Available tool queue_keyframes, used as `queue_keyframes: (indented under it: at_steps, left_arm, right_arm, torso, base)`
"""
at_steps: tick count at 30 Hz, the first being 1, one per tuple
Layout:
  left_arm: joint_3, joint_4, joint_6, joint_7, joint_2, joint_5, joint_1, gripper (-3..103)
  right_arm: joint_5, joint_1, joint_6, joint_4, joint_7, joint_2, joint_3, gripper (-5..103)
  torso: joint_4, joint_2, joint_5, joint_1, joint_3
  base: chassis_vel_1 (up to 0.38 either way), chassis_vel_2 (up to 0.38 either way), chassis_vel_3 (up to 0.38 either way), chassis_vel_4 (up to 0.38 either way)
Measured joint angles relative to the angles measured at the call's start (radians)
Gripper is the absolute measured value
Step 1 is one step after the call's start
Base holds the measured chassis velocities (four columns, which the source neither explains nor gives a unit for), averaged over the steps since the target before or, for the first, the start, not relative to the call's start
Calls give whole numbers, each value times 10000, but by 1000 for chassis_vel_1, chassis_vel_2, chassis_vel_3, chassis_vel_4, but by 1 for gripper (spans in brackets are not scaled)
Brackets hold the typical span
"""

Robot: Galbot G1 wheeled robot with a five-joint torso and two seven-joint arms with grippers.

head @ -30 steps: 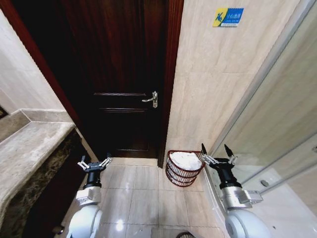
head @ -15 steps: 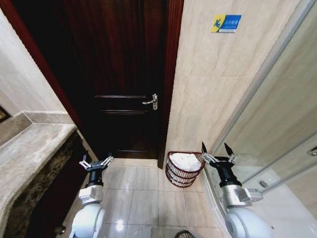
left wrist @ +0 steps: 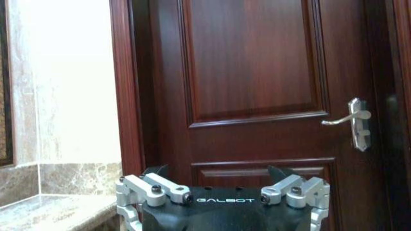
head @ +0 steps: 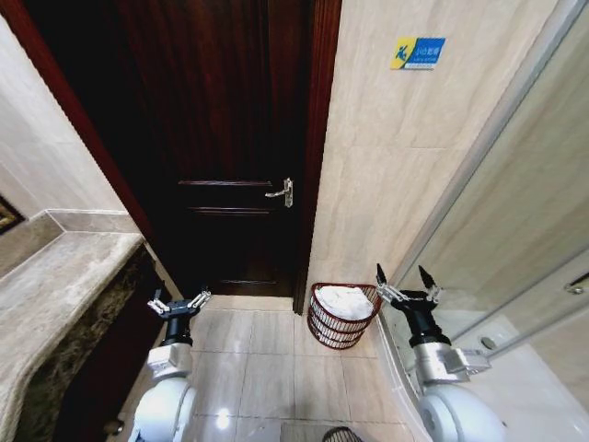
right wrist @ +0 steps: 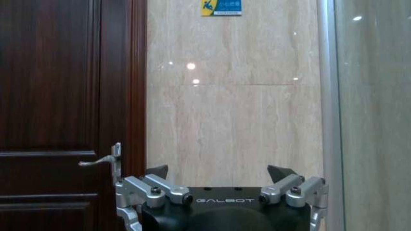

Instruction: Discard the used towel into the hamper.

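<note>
The hamper [head: 342, 321], a round dark red wire basket, stands on the floor at the foot of the tiled wall beside the door frame. A white towel [head: 343, 300] lies crumpled inside it. My right gripper [head: 404, 278] is open and empty, raised just right of the hamper's rim. My left gripper [head: 179, 302] is open and empty too, held up over the floor left of the hamper. In the wrist views each gripper, left [left wrist: 219, 169] and right [right wrist: 219, 169], points at the door and wall with nothing between its jaws.
A dark wooden door [head: 221, 138] with a metal handle [head: 282, 191] is shut ahead. A marble counter [head: 55, 285] runs along my left. A glass shower partition [head: 502, 239] closes the right side. Tiled floor [head: 262, 364] lies between my arms.
The whole head view has shifted slightly downward in the picture, so the camera has moved. Both grippers stay open and in place; the towel stays in the hamper.
</note>
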Motion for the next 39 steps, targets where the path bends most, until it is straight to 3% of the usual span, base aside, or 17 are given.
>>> queue_keyframes:
  at_steps: [3, 6, 15, 23, 39]
  left_arm:
    - [54, 32, -184, -132, 2, -4, -7, 100]
    - [127, -281, -143, -349, 38, -509, 102, 100]
    - [18, -378, -204, -364, 93, -321, 116, 100]
    - [-47, -157, -720, -319, 103, -126, 155, 100]
    - [-278, -552, -817, 61, 61, -356, 200, 100]
  right_arm:
    - [49, -63, 4, 42, 5, 24, 18, 100]
    - [125, -100, -52, 123, 35, 35, 98, 100]
    - [156, -190, -15, 166, 44, 82, 165, 100]
    - [117, -262, 147, 174, 35, 137, 97, 100]
    - [91, -409, 64, 358, -45, -106, 145, 100]
  torso:
    - [0, 130, -1, 59, 72]
    - [0, 233, 0, 109, 122]
    - [0, 241, 0, 116, 124]
    - [1, 196, -1, 95, 100]
    - [0, 145, 0, 71, 73]
  base:
    - [0, 0, 0, 0]
    - [0, 0, 0, 0]
    - [0, 0, 0, 0]
    - [0, 0, 0, 0]
    - [0, 0, 0, 0]
